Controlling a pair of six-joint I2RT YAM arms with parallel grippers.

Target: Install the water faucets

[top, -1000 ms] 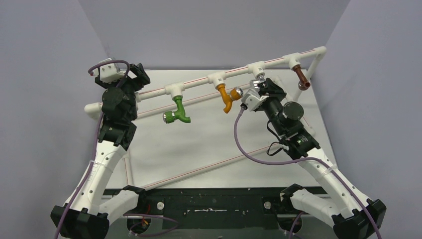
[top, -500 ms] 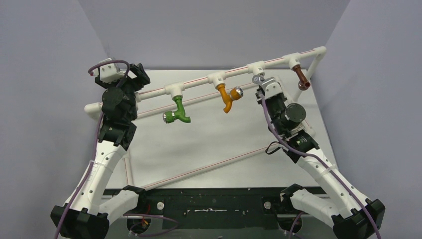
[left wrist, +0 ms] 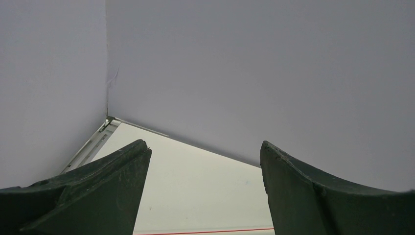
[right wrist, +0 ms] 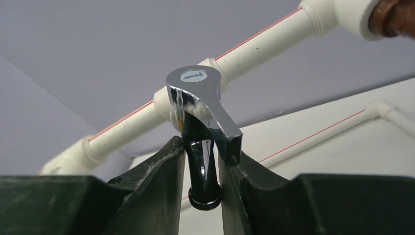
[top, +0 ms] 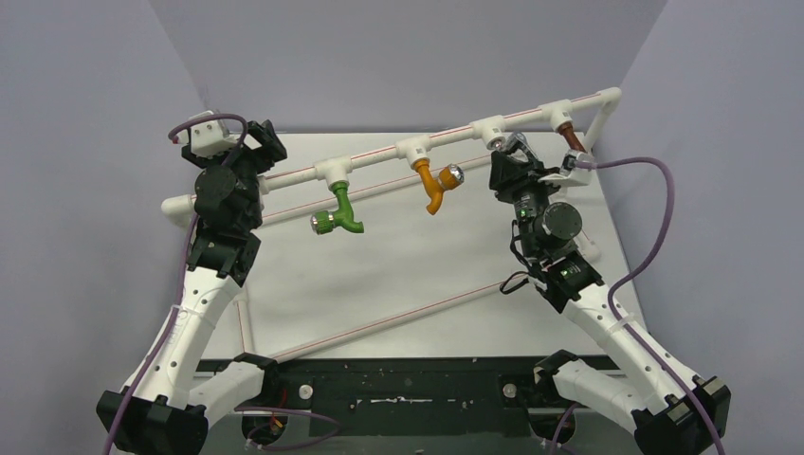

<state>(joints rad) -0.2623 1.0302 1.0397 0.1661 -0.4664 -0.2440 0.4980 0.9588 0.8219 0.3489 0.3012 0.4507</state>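
My right gripper (top: 513, 159) is shut on the shiny chrome faucet (top: 506, 145), held up against the third white tee fitting (top: 490, 127) of the upper pipe. In the right wrist view the gripper (right wrist: 203, 147) pinches the faucet's spout (right wrist: 201, 166), with the handle on top. A green faucet (top: 339, 212), an orange one (top: 433, 186) and a brown one (top: 572, 142) hang from other tees. My left gripper (top: 264, 142) is open and empty at the pipe frame's left end; the left wrist view (left wrist: 203, 143) shows only wall and table between the fingers.
The white pipe frame (top: 379, 159) with red stripes runs across the back, with a lower rail (top: 398, 318) slanting over the table. The right arm's purple cable (top: 654, 218) loops out toward the right wall. Grey walls enclose three sides.
My right wrist has rotated with the chrome faucet at the tee. Its purple cable has swung from the left side to the right. The left arm has not moved.
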